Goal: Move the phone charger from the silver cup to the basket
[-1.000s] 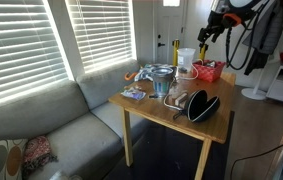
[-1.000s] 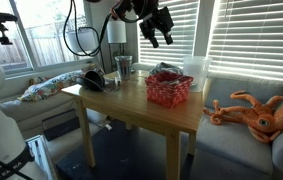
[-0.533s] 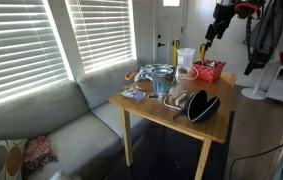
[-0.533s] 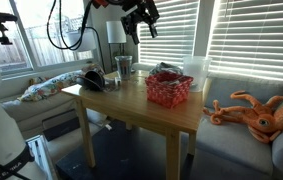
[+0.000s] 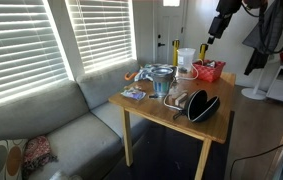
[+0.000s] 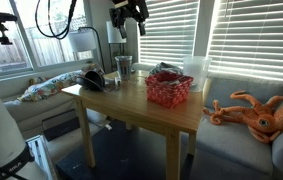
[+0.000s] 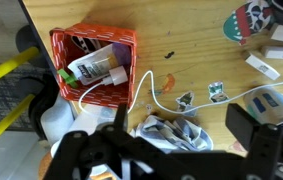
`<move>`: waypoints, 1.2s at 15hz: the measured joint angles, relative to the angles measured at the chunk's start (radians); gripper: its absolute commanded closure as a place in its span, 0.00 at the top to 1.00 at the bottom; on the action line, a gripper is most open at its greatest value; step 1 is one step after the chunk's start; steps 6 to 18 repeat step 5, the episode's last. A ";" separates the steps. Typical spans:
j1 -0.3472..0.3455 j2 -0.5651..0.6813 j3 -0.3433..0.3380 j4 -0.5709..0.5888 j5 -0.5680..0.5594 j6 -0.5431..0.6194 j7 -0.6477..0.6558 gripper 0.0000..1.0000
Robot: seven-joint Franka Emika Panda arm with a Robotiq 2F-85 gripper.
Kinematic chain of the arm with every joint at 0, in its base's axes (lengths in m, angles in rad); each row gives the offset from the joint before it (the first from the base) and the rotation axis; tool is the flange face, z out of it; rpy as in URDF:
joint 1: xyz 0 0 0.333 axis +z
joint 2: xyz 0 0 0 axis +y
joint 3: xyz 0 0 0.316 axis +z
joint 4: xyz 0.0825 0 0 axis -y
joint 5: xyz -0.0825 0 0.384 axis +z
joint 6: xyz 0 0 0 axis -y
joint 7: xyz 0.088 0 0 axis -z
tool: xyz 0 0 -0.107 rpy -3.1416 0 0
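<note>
Fingers [image 7: 249, 125] wide and empty; phone charger [image 7: 149, 85] drapes over the basket [image 7: 106, 38] rim, bottle [image 7: 96, 68] inside.

1. This is a home living room. A small wooden surface [image 6: 131, 103] stands as a side table in a corner of seating.
2. A grey upholstered sofa [image 5: 51, 125] sits just beside the surface, lower than its top.
3. White slatted blinds [image 5: 31, 40] cover wide windows behind the surface in both exterior views.
4. An orange plush octopus [image 6: 256, 113] lies on the sofa seat beside the surface.
5. A patterned cushion [image 5: 21, 156] rests on the sofa, well away from the surface.
6. A pale door [image 5: 169, 20] with a bright pane at its top stands beyond the surface.
</note>
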 measured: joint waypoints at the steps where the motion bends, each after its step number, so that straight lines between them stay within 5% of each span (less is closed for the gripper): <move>1: 0.012 -0.004 -0.007 0.000 0.025 -0.006 -0.023 1.00; 5: 0.058 -0.018 -0.046 0.001 0.092 -0.026 -0.108 1.00; 18: 0.058 -0.018 -0.046 0.001 0.092 -0.026 -0.108 1.00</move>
